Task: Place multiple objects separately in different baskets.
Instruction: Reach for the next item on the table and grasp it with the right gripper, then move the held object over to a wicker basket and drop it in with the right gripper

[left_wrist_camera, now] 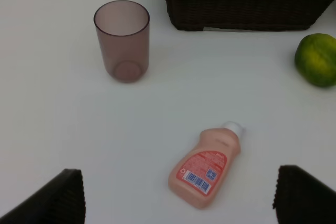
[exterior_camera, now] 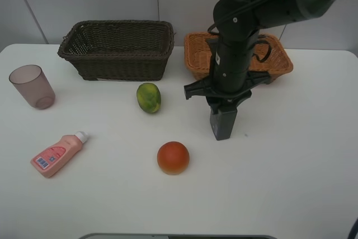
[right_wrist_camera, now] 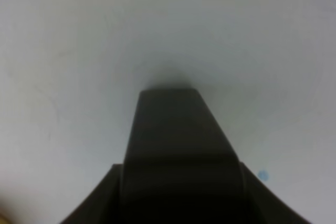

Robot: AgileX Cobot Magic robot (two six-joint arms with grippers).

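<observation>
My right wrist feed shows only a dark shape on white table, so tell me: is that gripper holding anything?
Observer: Yes, the right gripper is holding a dark grey box, pointing down in front of the tan basket.
Operator: What's nearest it?
Observer: The red fruit, to its left in the high view, not touching.
Operator: And the left gripper?
Observer: Open, facing the pink bottle, which lies on its side.

I see right hand (right_wrist_camera: 169, 98), jaws closed on a dark grey box, its lower end close to white tabletop (right_wrist_camera: 79, 35); blue speck (right_wrist_camera: 263, 175) nearby.
</observation>
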